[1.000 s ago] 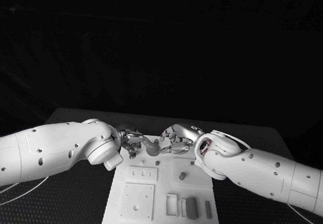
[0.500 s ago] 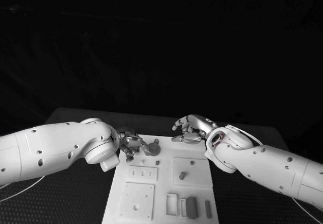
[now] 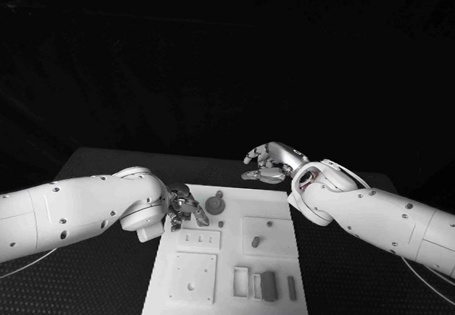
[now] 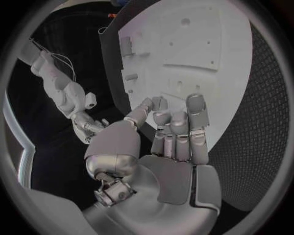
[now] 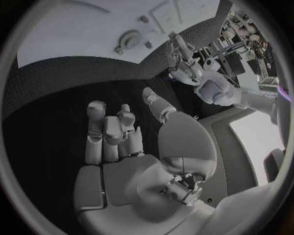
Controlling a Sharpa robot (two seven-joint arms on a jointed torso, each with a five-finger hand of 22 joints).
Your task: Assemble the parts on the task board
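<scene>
Pulled the right hand (image 3: 269,165) back past the far edge of the task board (image 3: 229,288), empty with loosely curled fingers, left the round part (image 3: 215,202) on the board, kept the left hand (image 3: 185,210) beside it, so probably placed.

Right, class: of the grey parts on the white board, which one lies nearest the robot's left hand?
The round disc-shaped part near the board's far end, just beside the left hand; the other parts lie farther toward the robot.

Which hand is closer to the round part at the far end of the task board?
Left. The left hand sits just beside the round part, over the board's edge; the right hand hangs beyond the board's far end.
</scene>
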